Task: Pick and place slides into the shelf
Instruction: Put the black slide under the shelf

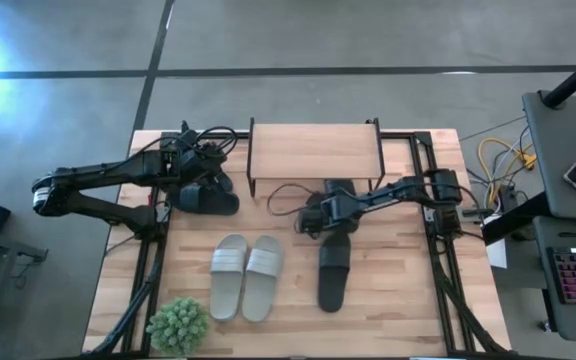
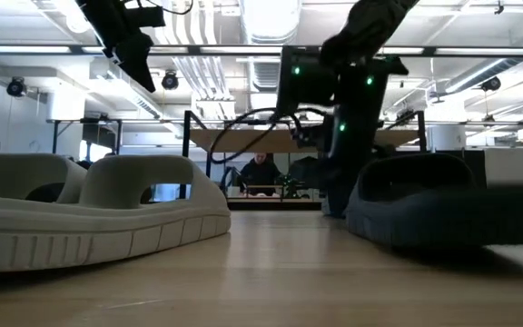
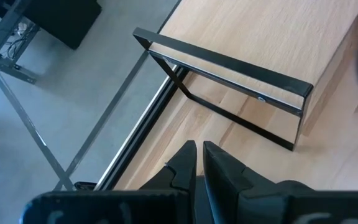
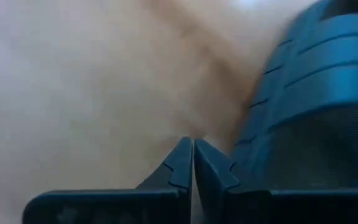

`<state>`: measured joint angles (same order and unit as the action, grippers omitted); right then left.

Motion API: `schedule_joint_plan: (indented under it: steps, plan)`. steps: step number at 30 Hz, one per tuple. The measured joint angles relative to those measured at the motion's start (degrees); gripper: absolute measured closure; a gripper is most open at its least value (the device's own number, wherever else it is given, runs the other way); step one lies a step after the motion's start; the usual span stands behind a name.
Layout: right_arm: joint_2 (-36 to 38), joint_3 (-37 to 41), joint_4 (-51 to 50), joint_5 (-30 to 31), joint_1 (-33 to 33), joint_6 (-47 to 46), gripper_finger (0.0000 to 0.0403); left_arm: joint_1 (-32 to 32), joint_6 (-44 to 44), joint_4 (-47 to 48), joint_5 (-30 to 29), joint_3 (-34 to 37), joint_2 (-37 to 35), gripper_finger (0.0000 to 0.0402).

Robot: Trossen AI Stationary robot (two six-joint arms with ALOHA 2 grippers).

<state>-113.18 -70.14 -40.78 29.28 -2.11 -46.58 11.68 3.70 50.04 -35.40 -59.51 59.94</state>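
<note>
The shelf (image 1: 314, 150) stands at the surface's (image 1: 398, 290) rear centre, with 2 slides (image 1: 245, 276) side by side in front of it, 1 slide (image 1: 334, 270) just right of them and a plant (image 1: 178, 325) at the front left corner.

grey slides (image 1: 245, 276) paired, black slide (image 1: 334, 272), shelf (image 1: 314, 150)

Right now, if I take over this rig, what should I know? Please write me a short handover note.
Left gripper: shut, empty, near the shelf's left end, over a black slide.
Right gripper: shut, empty, beside another black slide, in front of the shelf.
Grey pair: on the table, front centre.
Done: nothing visible on the shelf top.
Left: all the slides.
</note>
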Motion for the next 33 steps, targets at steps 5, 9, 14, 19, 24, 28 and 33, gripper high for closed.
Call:
schedule_joint_plan:
  steps: [5,9,14,19,24,28,33]
  plan:
    - [-0.4,0.0,-1.3,5.0,2.7,-4.1,0.0394,0.0,0.0,0.0,0.0,0.0,0.0,0.0387]
    - [-0.8,0.8,-6.4,5.7,5.2,-6.5,0.0394,0.0,-0.1,0.0,0.0,0.2,0.0,0.0387]
    - [0.0,2.0,-6.5,6.8,6.4,-7.4,0.0394,0.0,-0.1,0.0,0.0,0.8,0.0,0.0387]
    - [3.2,1.4,-6.1,6.6,5.0,-4.9,0.0394,0.0,-0.1,0.0,-0.1,0.9,0.0,0.0387]
    - [9.8,1.4,-4.9,-1.8,1.1,4.5,0.0394,0.0,-0.1,0.0,0.0,0.9,0.0,0.0387]
    - [16.4,5.2,-8.5,-11.2,-2.5,-0.2,0.0394,0.0,-0.1,0.0,0.0,0.7,0.0,0.0387]
    - [23.6,15.7,-13.0,-16.1,-6.2,-22.0,0.0394,0.0,-0.1,0.0,0.0,0.7,0.0,0.0387]
